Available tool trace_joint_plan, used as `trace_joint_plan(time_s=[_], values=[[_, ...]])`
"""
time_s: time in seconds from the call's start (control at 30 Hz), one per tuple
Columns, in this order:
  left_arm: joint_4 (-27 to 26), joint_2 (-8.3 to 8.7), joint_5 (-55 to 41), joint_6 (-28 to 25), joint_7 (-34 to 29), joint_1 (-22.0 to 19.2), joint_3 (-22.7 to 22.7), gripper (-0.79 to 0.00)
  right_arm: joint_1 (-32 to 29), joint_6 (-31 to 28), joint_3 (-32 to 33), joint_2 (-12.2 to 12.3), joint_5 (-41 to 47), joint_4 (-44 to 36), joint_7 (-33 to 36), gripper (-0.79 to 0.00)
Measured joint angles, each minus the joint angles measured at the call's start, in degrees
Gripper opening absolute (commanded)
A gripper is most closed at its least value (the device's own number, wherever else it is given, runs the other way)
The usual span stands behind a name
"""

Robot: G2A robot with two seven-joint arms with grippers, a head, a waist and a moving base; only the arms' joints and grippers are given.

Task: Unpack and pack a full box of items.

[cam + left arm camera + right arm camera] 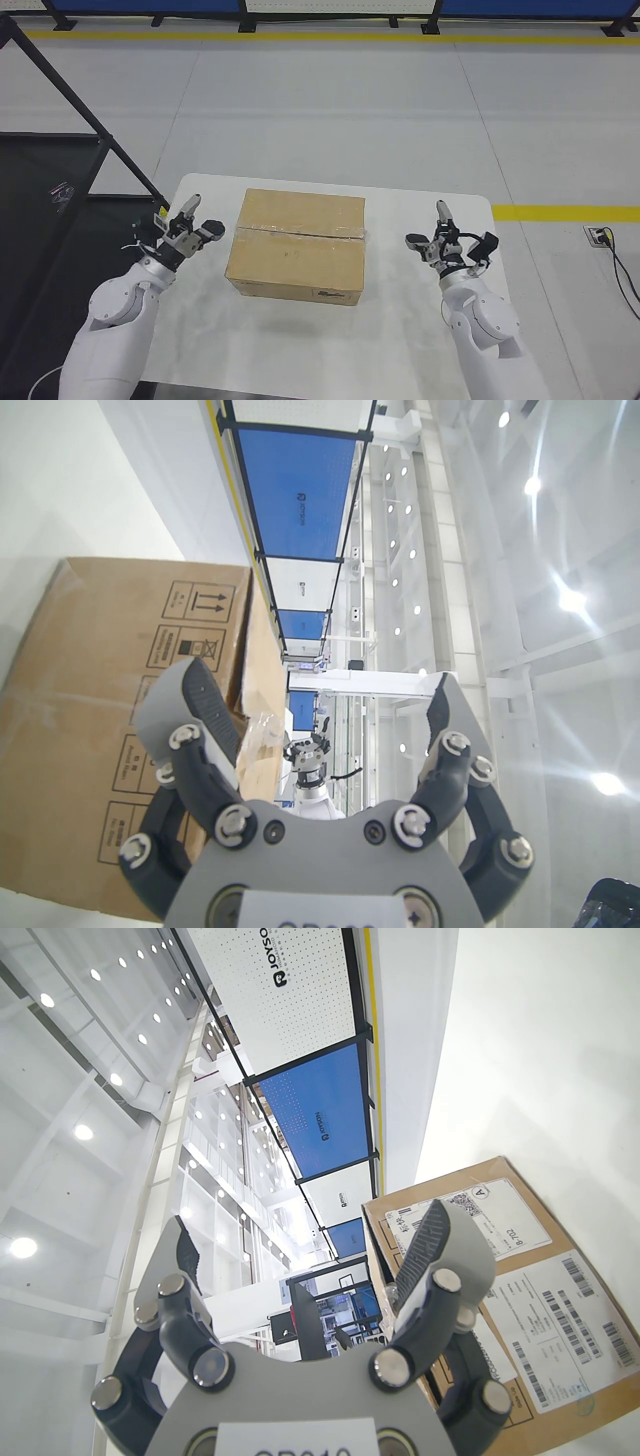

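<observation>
So you're basically at square one. Left tool [197,222] and right tool [430,228] both hang spread apart and empty, at the box's 9 and 3 o'clock, near it but not touching. The box [297,255] sits mid-bench [300,350], still closed, nothing unpacked as far as I can tell. Its long axis runs 9 to 3, with the tape seam [300,233] along it and the top face up.

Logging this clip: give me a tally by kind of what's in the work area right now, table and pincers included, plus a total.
Cardboard box: 1, closed, on the table
White table: 1
Pincers: 2, the left pincer and the right pincer, both open, one at each side of the box
Total: 4
</observation>
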Motion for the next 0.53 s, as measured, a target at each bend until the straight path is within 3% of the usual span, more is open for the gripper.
trace_joint_plan(time_s=[0.2,0.53], values=[[-1.89,0.35,-7.31,0.20,0.06,1.53,-4.28,0.000,-1.25,0.49,1.43,0.19,1.24,-1.20,1.03,0.000],[-2.14,0.35,-8.26,0.44,-0.14,1.75,-4.56,-0.001,-1.23,0.50,1.41,0.19,1.21,-1.19,1.01,0.000]])
